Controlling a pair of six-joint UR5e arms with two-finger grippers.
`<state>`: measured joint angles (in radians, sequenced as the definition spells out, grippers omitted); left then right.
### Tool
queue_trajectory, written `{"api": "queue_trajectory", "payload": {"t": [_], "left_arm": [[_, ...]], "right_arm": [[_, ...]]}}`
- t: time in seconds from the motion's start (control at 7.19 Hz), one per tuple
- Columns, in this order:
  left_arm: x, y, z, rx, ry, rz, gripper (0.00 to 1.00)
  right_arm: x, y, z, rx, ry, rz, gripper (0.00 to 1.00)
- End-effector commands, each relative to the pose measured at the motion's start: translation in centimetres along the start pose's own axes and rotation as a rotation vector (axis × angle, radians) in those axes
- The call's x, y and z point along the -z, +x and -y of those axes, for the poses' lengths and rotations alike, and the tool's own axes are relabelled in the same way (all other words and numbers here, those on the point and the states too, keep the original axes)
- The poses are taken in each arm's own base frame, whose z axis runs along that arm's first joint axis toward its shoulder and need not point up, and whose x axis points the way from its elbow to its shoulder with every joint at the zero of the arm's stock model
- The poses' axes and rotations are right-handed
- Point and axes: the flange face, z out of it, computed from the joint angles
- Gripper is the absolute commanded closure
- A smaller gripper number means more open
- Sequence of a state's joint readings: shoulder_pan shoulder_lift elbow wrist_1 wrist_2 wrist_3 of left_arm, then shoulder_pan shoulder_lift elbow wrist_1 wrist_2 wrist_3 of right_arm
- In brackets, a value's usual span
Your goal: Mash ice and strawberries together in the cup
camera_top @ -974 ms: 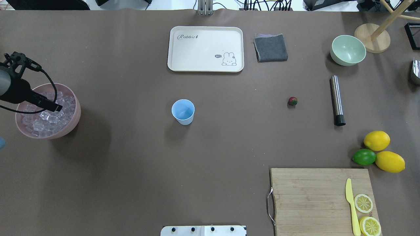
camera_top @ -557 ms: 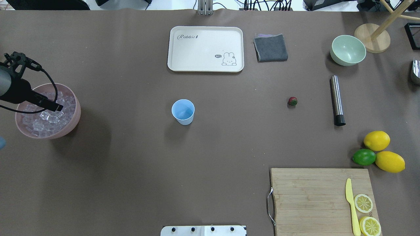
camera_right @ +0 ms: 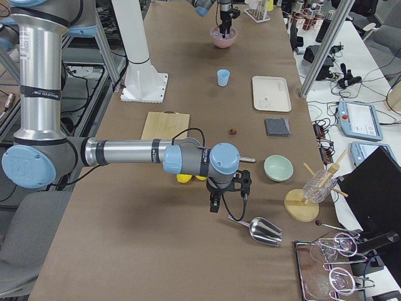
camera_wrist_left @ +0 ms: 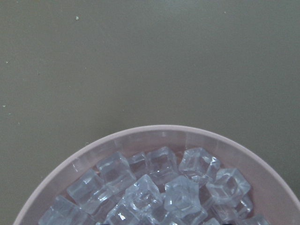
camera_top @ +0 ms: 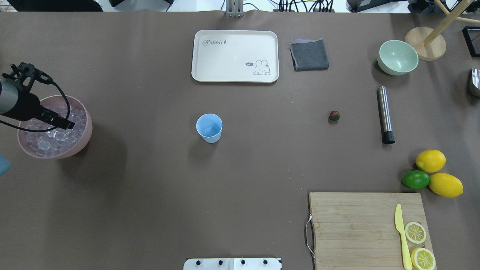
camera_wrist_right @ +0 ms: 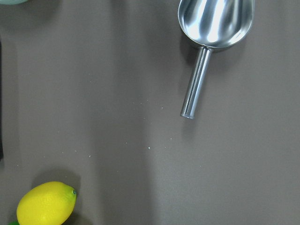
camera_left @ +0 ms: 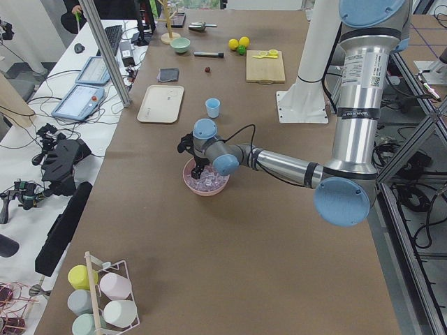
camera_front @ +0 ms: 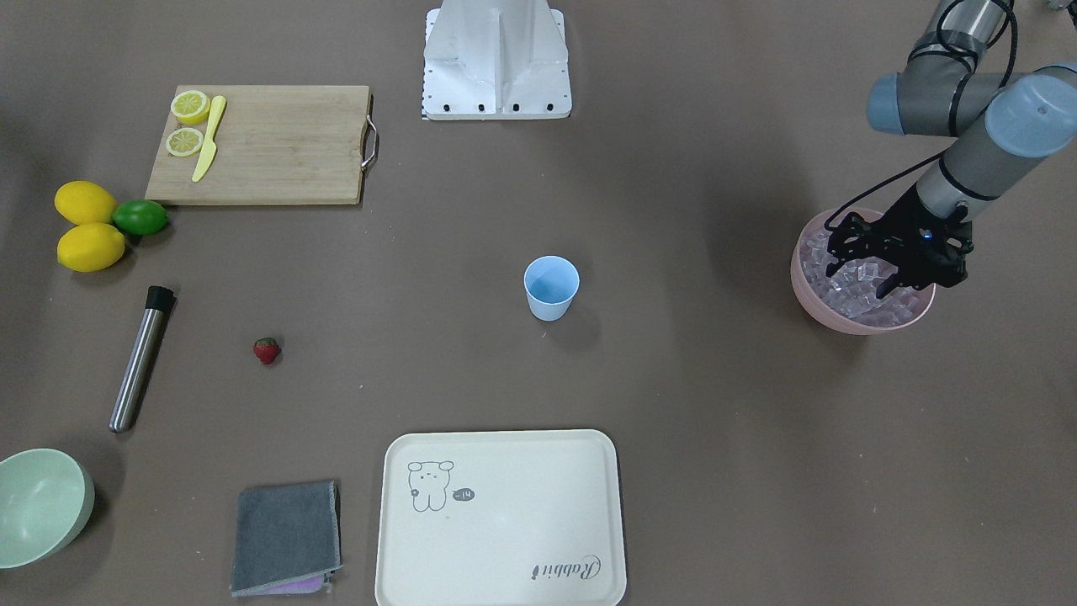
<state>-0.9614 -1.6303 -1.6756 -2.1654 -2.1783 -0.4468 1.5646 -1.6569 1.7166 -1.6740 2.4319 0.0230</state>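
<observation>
The light blue cup (camera_top: 209,127) stands upright and empty mid-table, also in the front view (camera_front: 552,288). The strawberry (camera_top: 334,116) lies on the table well to its right. Many clear ice cubes (camera_top: 52,138) fill the pink bowl (camera_top: 87,131) at the far left, and they show close up in the left wrist view (camera_wrist_left: 159,187). My left gripper (camera_front: 858,279) points down into the bowl, its fingers apart among the top cubes, holding nothing that I can see. My right gripper (camera_right: 219,199) shows only in the exterior right view, above the table near a metal scoop. It is open.
A steel muddler (camera_top: 385,114) lies right of the strawberry. A cream tray (camera_top: 235,55), grey cloth (camera_top: 309,54) and pale green bowl (camera_top: 397,57) line the far side. Two lemons and a lime (camera_top: 416,179) lie by the cutting board (camera_top: 356,228). The metal scoop (camera_wrist_right: 215,21) lies at the right end.
My left gripper has shifted slightly over the pink bowl and sits a little lower among the ice. Nothing else has moved.
</observation>
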Motion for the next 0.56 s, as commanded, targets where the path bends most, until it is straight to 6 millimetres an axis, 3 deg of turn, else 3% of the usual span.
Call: {"api": "queue_trajectory", "payload": {"t": [0.0,0.42], "left_arm": [[-0.3,0.3,-0.1,-0.002,-0.005,-0.001,0.2],[-1.3,0.2,-0.2,-0.004,-0.02,-0.002,0.29]], "right_arm": [[0.0,0.1,-0.1,-0.002,-0.002,-0.004,0.0],[0.0,0.1,-0.1,-0.002,-0.002,-0.004,0.0]]}}
